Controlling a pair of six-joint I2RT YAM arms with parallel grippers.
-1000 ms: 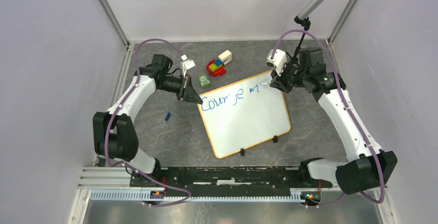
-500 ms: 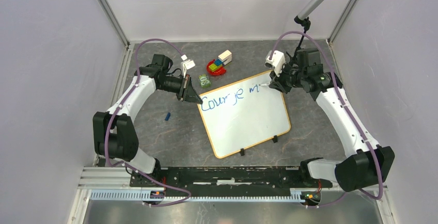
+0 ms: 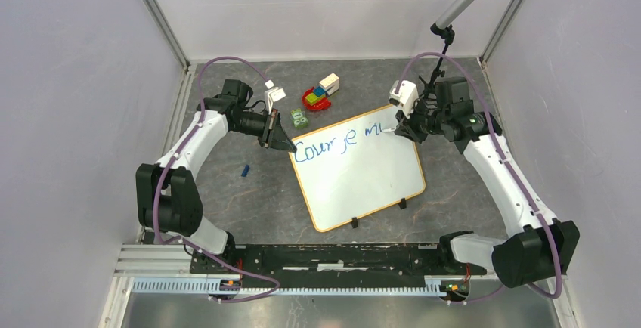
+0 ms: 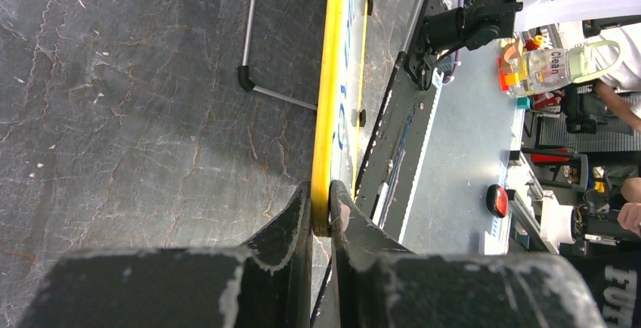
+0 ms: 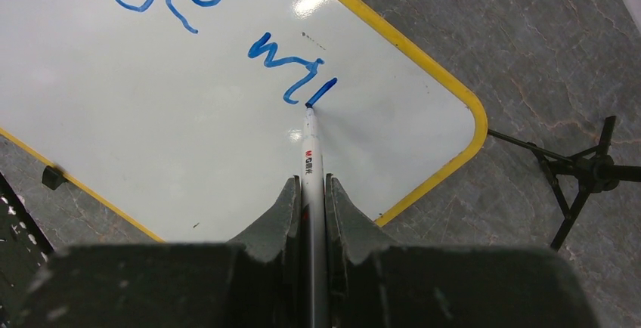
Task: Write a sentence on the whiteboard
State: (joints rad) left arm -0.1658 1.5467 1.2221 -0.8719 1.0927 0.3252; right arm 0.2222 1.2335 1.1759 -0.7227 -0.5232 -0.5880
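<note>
The whiteboard (image 3: 363, 181) lies tilted on the dark table, yellow rim all round, two black clips on its near edge. Blue writing (image 3: 325, 145) reads "Cour je" and then the first strokes of another word (image 5: 291, 67). My left gripper (image 3: 286, 144) is shut on the board's far-left corner; its fingers pinch the yellow rim (image 4: 325, 116). My right gripper (image 3: 399, 128) is shut on a white marker (image 5: 311, 158). The marker's blue tip touches the board at the end of the last stroke, near the far-right corner (image 5: 469, 116).
A small pile of coloured toy blocks (image 3: 319, 92) and a small green item (image 3: 299, 119) lie beyond the board. A blue cap (image 3: 245, 170) lies on the table to the left. A black tripod stand (image 3: 438, 56) (image 5: 582, 173) stands behind the right gripper.
My right gripper and the marker have moved a little down the board, toward its near edge, and more blue strokes have been added to the last word. The left arm has not moved.
</note>
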